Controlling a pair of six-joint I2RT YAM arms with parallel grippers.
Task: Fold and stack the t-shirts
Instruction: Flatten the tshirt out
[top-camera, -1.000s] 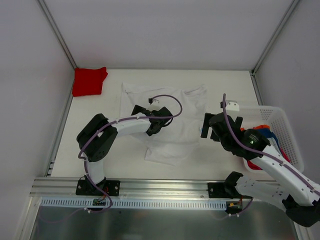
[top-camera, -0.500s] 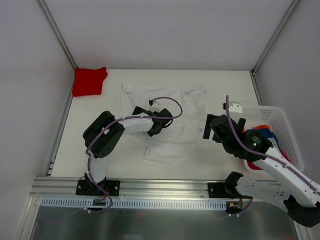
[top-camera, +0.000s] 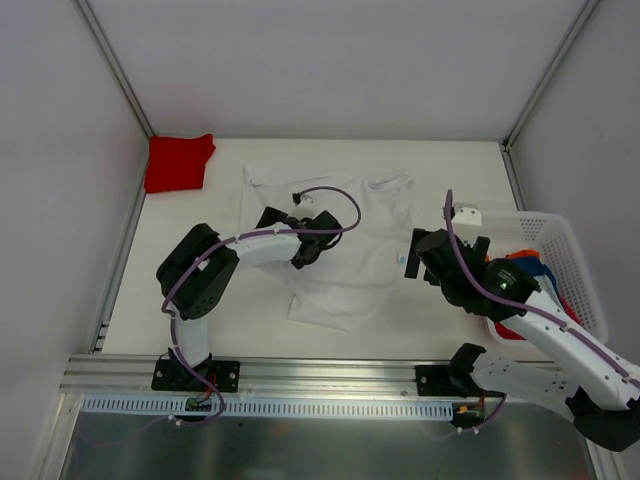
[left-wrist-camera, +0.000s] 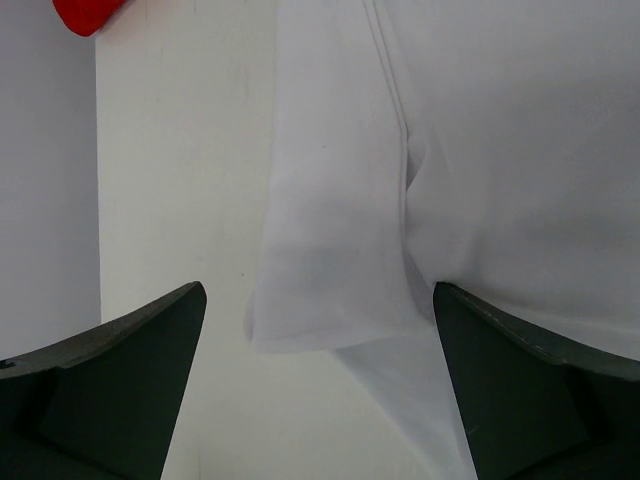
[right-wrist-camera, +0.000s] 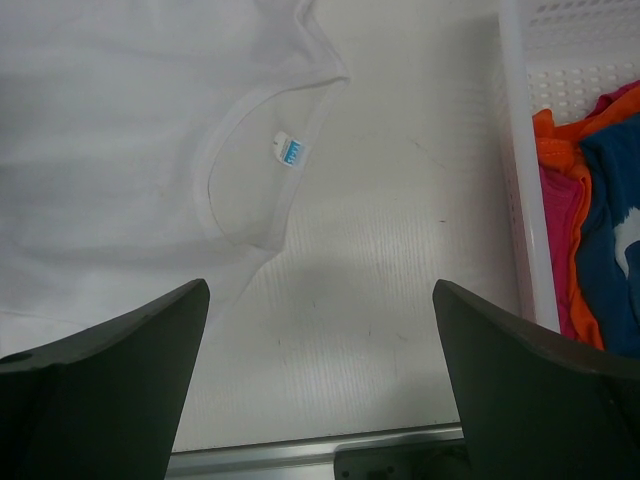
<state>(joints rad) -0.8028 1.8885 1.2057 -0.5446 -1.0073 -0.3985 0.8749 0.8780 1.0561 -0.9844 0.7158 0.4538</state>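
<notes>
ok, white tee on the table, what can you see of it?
The white tee is plain soft cloth, spread mostly flat on the table, lightly wrinkled, near edge rumpled. Its collar, with a small blue label, faces the basket. The left gripper hangs open over the bottom hem, the right gripper open beside the collar.

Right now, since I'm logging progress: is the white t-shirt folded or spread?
Spread: the white t-shirt lies flat, neckline and one sleeve laid out; its near hem looks rumpled.

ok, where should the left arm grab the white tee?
Probably at the bottom hem, coming from the bare table side. The white tee lies flat, that hem edge is free, and the open left gripper is lined up over it.
</notes>
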